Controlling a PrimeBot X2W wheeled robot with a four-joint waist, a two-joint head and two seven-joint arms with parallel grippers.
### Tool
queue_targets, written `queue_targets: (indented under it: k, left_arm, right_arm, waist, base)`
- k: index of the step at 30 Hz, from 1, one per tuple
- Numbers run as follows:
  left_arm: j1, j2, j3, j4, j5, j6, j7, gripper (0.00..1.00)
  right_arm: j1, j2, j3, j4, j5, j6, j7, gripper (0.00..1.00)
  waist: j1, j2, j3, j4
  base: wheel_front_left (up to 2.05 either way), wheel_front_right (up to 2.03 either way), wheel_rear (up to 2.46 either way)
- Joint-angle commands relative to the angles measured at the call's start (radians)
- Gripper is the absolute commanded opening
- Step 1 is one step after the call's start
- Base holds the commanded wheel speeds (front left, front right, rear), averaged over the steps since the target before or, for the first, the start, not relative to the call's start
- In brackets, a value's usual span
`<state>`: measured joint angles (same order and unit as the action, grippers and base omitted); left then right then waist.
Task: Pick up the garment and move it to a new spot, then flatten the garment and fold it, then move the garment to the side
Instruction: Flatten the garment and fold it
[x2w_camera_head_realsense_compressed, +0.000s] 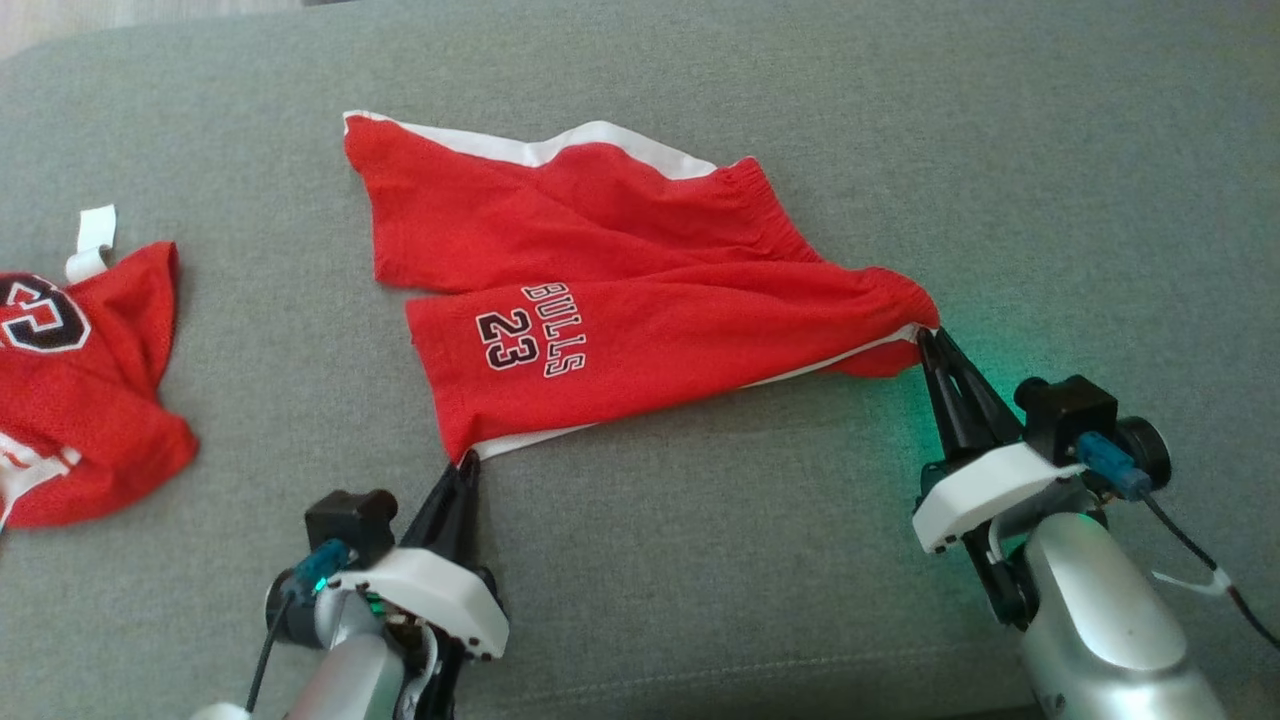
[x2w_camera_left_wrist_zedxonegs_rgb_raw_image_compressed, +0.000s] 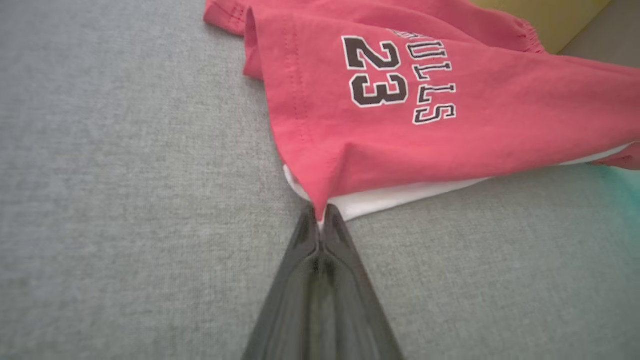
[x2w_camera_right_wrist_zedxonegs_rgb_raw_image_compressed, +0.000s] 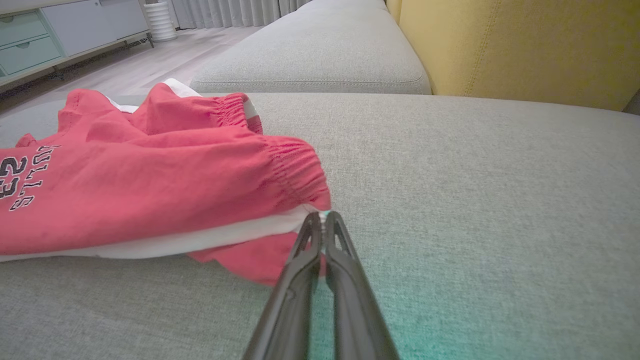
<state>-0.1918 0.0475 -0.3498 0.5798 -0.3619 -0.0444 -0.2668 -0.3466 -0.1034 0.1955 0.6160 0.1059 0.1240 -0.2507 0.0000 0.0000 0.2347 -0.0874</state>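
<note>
The garment (x2w_camera_head_realsense_compressed: 640, 300) is a pair of red shorts with white side stripes and "BULLS 23" printed on one leg, spread across a grey sofa cushion (x2w_camera_head_realsense_compressed: 700, 560). My left gripper (x2w_camera_head_realsense_compressed: 467, 462) is shut on the near leg's hem corner, which shows pinched between the fingertips in the left wrist view (x2w_camera_left_wrist_zedxonegs_rgb_raw_image_compressed: 321, 220). My right gripper (x2w_camera_head_realsense_compressed: 925, 337) is shut on the waistband corner at the garment's right end (x2w_camera_right_wrist_zedxonegs_rgb_raw_image_compressed: 322, 216). Between the two grips the near edge of the garment (x2w_camera_left_wrist_zedxonegs_rgb_raw_image_compressed: 400, 125) is pulled taut. The elastic waistband (x2w_camera_right_wrist_zedxonegs_rgb_raw_image_compressed: 295, 170) bunches just beyond my right fingertips.
A second red jersey (x2w_camera_head_realsense_compressed: 80, 400) with a white tag lies crumpled at the cushion's left edge. A yellow backrest (x2w_camera_right_wrist_zedxonegs_rgb_raw_image_compressed: 520, 45) rises beyond the right end. Another grey cushion (x2w_camera_right_wrist_zedxonegs_rgb_raw_image_compressed: 320, 50), wood floor and pale cabinets (x2w_camera_right_wrist_zedxonegs_rgb_raw_image_compressed: 65, 30) show farther off.
</note>
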Motion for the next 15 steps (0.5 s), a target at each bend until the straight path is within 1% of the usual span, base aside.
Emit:
queue_targets:
  k: [1, 8, 11, 15]
  left_arm:
    - [0.001, 0.003, 0.008, 0.002, 0.010, 0.002, 0.005, 0.00]
    - [-0.003, 0.003, 0.028, -0.028, 0.021, 0.002, 0.005, 0.00]
    - [0.005, 0.003, 0.064, -0.082, 0.027, 0.004, 0.005, 0.00]
    - [0.007, 0.003, 0.141, -0.188, 0.043, 0.002, 0.005, 0.00]
  right_arm:
    - [-0.031, 0.009, 0.016, -0.031, 0.009, 0.007, -0.011, 0.00]
    - [-0.024, 0.012, 0.013, -0.042, 0.018, 0.007, -0.011, 0.00]
    - [-0.016, 0.019, 0.007, -0.068, 0.034, 0.007, -0.011, 0.00]
    - [-0.004, 0.028, -0.001, -0.142, 0.075, 0.007, -0.011, 0.00]
  waist:
    - [0.0000, 0.0000, 0.001, 0.000]
    - [0.0000, 0.0000, -0.018, 0.003]
    - [0.0000, 0.0000, -0.049, 0.007]
    - [0.0000, 0.0000, -0.116, 0.007]
  base:
    - [0.00, 0.00, 0.00]
    - [0.00, 0.00, 0.00]
    - [0.00, 0.00, 0.00]
    - [0.00, 0.00, 0.00]
